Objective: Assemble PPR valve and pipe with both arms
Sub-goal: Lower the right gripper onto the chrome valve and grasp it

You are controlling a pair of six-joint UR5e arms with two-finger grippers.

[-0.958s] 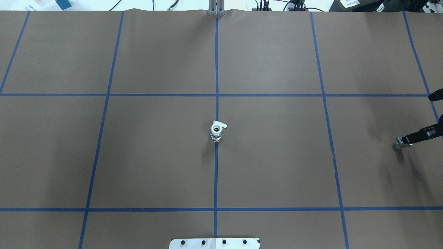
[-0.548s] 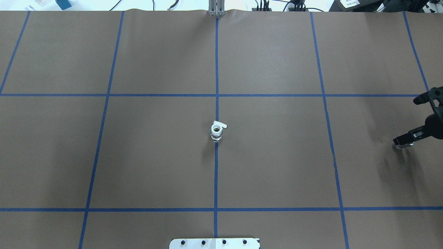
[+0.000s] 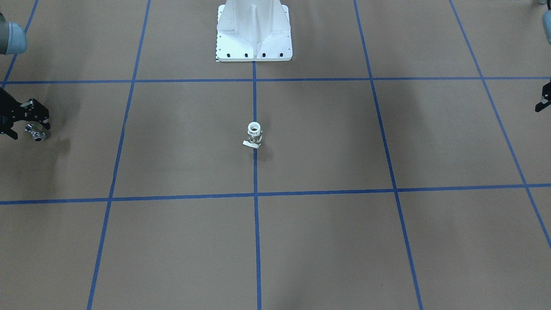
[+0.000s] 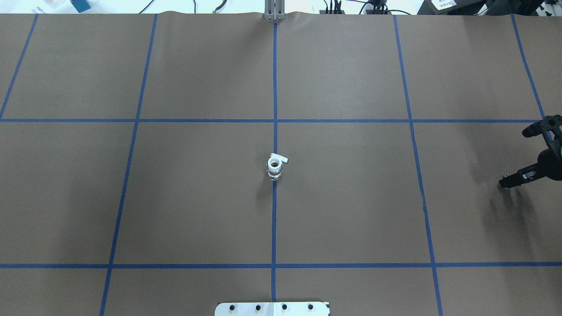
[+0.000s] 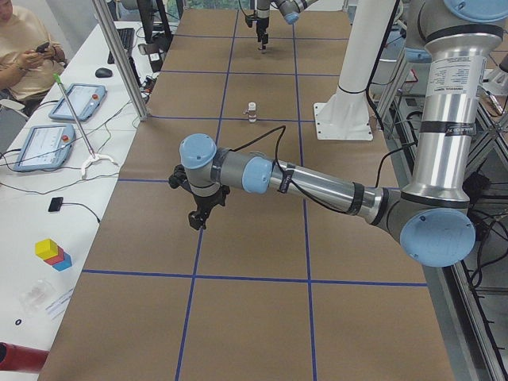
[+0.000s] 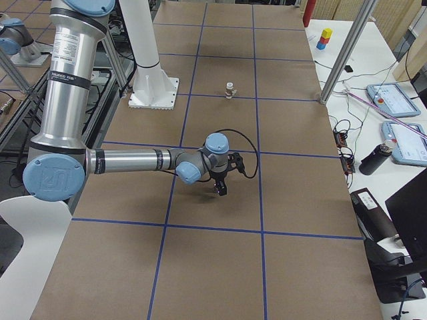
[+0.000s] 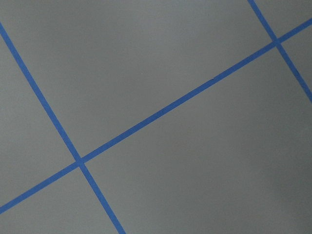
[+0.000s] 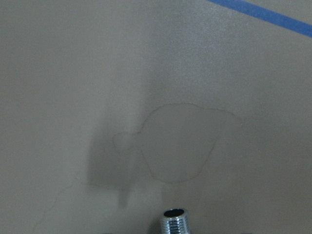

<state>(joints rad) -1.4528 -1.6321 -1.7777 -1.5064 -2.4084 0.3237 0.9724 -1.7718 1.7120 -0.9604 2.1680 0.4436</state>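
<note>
Exterior front-facing: right gripper (image 3: pixel 30 129), at left edge, is closing around the pipe (image 3: pixel 37 134), threaded end sticking out. PPR valve (image 3: pixel 254 134) is standing upright at frame centre on the tape line (image 3: pixel 255 99), well apart. You're best lifting clear, aligning threads w/ the valve's collar opening. At right edge, left gripper (image 3: pixel 543 98) is peeking in, wide open.

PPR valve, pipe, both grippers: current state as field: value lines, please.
valve: PPR valve stands upright on the centre tape line, white collar up, nothing touching it
pipe: pipe between the right gripper's jaws, threaded end out; lifted off the table or not unclear
right gripper: right gripper closing on the pipe, far to the robot's right of the valve
left gripper: left gripper over bare table, far left; wide open
assembly: not started, parts well apart
</note>
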